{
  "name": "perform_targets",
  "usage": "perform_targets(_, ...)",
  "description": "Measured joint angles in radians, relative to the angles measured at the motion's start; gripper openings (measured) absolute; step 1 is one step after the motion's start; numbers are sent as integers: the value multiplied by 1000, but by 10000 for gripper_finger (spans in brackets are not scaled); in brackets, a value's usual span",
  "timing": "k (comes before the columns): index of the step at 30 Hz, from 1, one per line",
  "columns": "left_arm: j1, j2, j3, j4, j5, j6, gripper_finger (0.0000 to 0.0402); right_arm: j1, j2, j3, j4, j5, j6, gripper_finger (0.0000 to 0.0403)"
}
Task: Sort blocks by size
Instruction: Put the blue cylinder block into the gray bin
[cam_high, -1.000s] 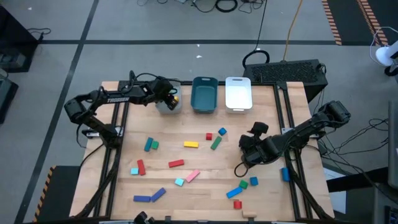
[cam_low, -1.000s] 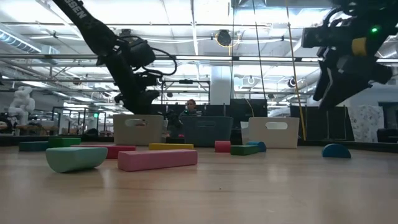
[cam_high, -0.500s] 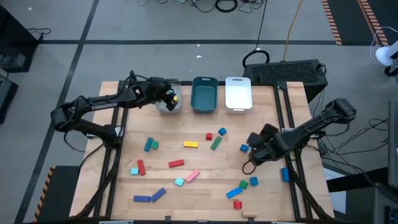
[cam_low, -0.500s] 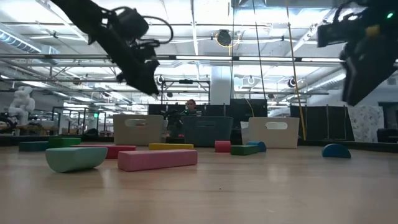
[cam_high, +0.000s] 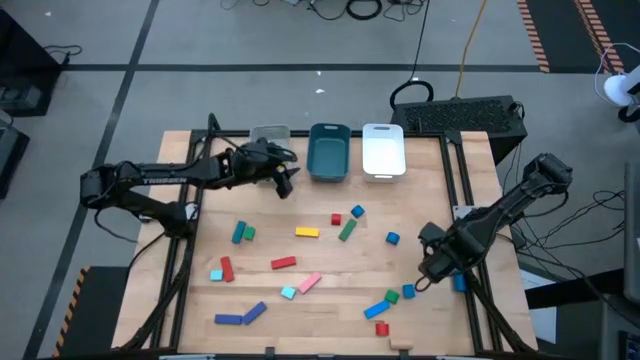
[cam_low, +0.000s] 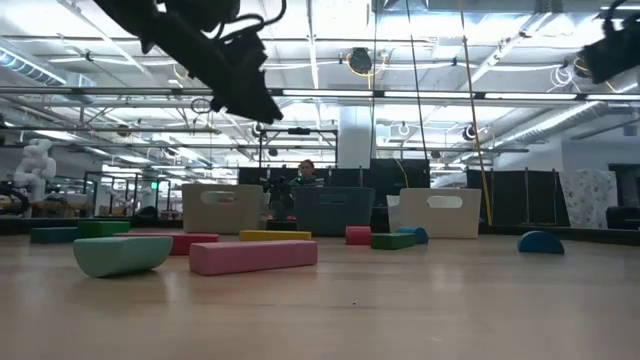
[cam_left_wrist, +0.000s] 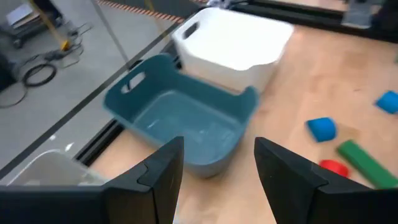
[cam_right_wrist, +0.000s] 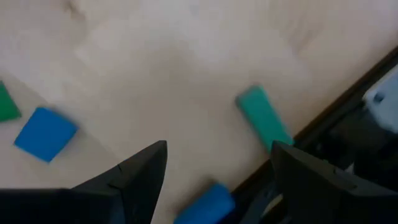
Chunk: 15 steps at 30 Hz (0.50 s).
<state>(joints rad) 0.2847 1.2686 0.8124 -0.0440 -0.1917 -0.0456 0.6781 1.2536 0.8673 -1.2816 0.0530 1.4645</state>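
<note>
Many small coloured blocks lie scattered flat on the wooden table (cam_high: 420, 180): a yellow bar (cam_high: 307, 232), a red bar (cam_high: 283, 263), a pink bar (cam_high: 309, 282), a blue cylinder (cam_high: 392, 238) and others. My left gripper (cam_high: 286, 184) hangs open and empty in the air between the grey tray (cam_high: 270, 133) and the teal tray (cam_high: 330, 150); its wrist view (cam_left_wrist: 214, 162) looks into the teal tray (cam_left_wrist: 180, 124). My right gripper (cam_high: 431, 274) hangs open and empty, pointing down, near the table's right edge, above bare wood (cam_right_wrist: 217, 162) beside a teal-green block (cam_right_wrist: 261, 118).
A white tray (cam_high: 383, 150) stands right of the teal one at the far edge. A group of blue, green and red blocks (cam_high: 390, 300) lies near the right gripper, and a blue block (cam_high: 458, 281) lies at the right rail. Blue bars (cam_high: 240, 316) rest by the near edge.
My left gripper has risen from over the grey tray and swung toward the table's right, leaving the tray still partly covered. My right gripper has moved toward the table's near right corner, rolling as it went, and the blue cylinder it stood over now shows on the table.
</note>
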Motion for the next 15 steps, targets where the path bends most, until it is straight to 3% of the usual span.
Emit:
perform_targets(4, -44, 0, 0, 29, 0, 2, 199, 51, 48, 0, 0, -78, 30, 274)
perform_targets(11, -78, 1, 0, 73, 0, 33, 199, 132, 172, 0, 57, -193, -282, 274)
perform_targets(15, -77, 1, 0, 103, 0, 36, 199, 135, 219, -1, 82, -247, -377, 277)
